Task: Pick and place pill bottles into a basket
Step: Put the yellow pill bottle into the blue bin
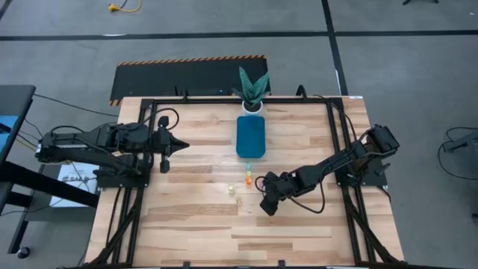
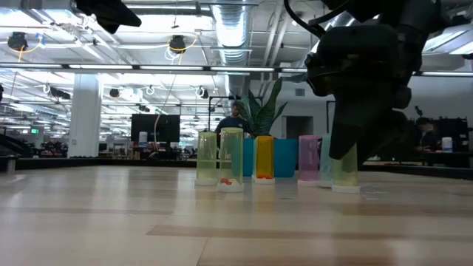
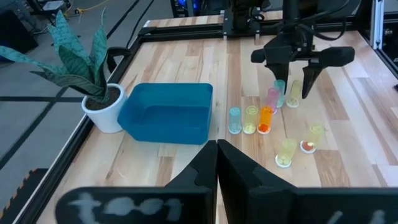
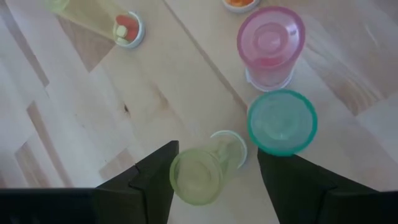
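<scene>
Both arms are matte black, built of slim links joined by bulkier rounded housings, with thin black cables looping beside them. Each ends in a black pincer of two flat, tapering fingers.
</scene>
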You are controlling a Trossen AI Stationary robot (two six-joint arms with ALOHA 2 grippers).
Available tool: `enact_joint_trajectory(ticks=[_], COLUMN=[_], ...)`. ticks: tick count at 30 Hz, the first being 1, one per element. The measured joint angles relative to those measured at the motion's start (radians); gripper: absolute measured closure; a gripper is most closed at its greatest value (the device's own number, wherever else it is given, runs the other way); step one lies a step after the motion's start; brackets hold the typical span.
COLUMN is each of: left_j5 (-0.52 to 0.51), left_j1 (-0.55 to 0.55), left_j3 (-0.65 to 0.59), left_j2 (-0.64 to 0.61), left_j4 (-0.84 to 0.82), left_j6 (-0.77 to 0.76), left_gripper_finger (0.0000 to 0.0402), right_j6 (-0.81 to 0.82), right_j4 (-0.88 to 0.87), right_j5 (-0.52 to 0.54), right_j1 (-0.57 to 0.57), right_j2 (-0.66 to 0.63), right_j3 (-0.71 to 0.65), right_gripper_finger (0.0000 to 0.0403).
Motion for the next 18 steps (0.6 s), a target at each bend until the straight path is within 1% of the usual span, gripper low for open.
enact_joint_trajectory(ticks=[5, 14, 18], left_j5=[0.0, 0.0, 0.0], left_j1=[0.0, 0.0, 0.0], left_j3=[0.0, 0.0, 0.0], left_j2=[0.0, 0.0, 0.0], left_j4=[-0.003, -0.006, -0.006], left_j6=[0.0, -0.001, -0.001], left_gripper_finger=[0.0401, 0.0401, 0.0401], right_j6=[0.002, 0.002, 0.003], right_j4=[0.0, 0.0, 0.0], right_j5=[0.0, -0.002, -0.02], right_j1=[0.0, 0.0, 0.0], right_j2=[0.0, 0.0, 0.0], right_j3=[0.0, -0.001, -0.001], right_gripper_finger=[0.0208, 0.0256, 0.0276])
